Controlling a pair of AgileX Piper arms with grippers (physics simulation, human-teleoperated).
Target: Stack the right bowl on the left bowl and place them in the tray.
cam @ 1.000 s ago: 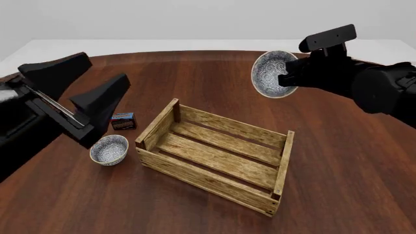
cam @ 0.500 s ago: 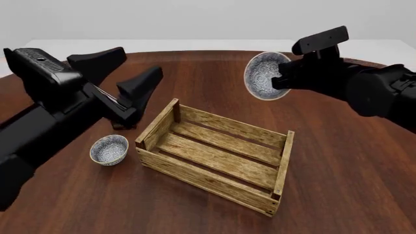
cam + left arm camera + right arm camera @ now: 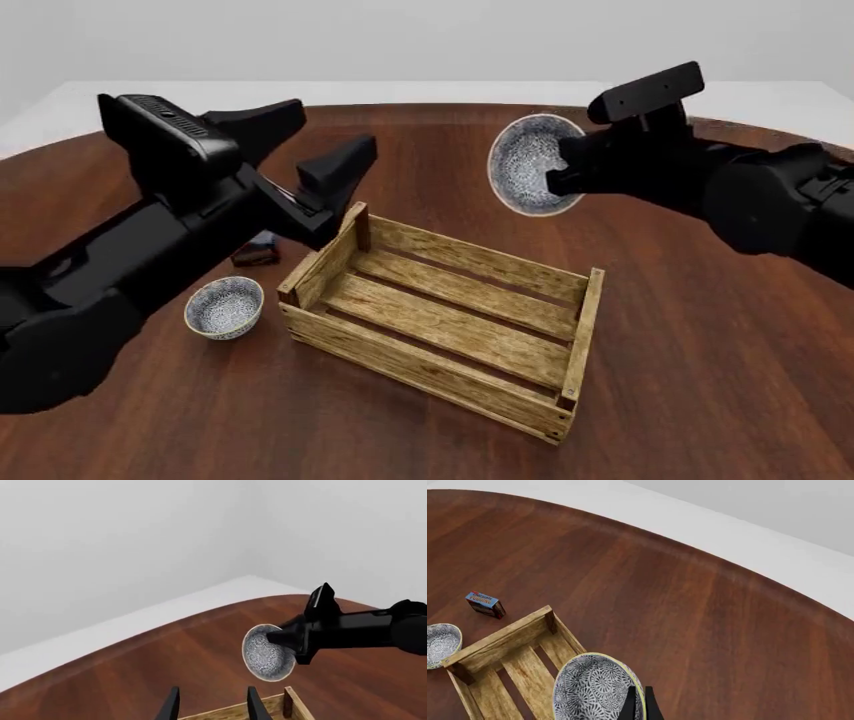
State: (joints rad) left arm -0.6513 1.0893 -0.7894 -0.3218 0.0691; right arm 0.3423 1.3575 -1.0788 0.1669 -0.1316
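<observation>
My right gripper (image 3: 571,168) is shut on the rim of the right bowl (image 3: 531,165), a grey patterned bowl held on edge in the air above the tray's far side. The same bowl (image 3: 597,687) shows between the right fingers (image 3: 639,706), and also in the left wrist view (image 3: 267,652). The left bowl (image 3: 224,307) stands upright on the table just left of the tray (image 3: 441,322), a light wooden slatted crate holding nothing. My left gripper (image 3: 314,140) is open, raised above the tray's far-left corner, well above the left bowl.
A small dark blue-red box (image 3: 254,250) lies behind the left bowl, partly hidden by my left arm; it is also seen in the right wrist view (image 3: 486,605). The table is round, dark wood, with its far edge (image 3: 727,555) beyond the tray.
My left arm has risen and swung right and forward, from beside the left bowl to above the tray's far-left corner. The right gripper has carried its bowl slightly left.
</observation>
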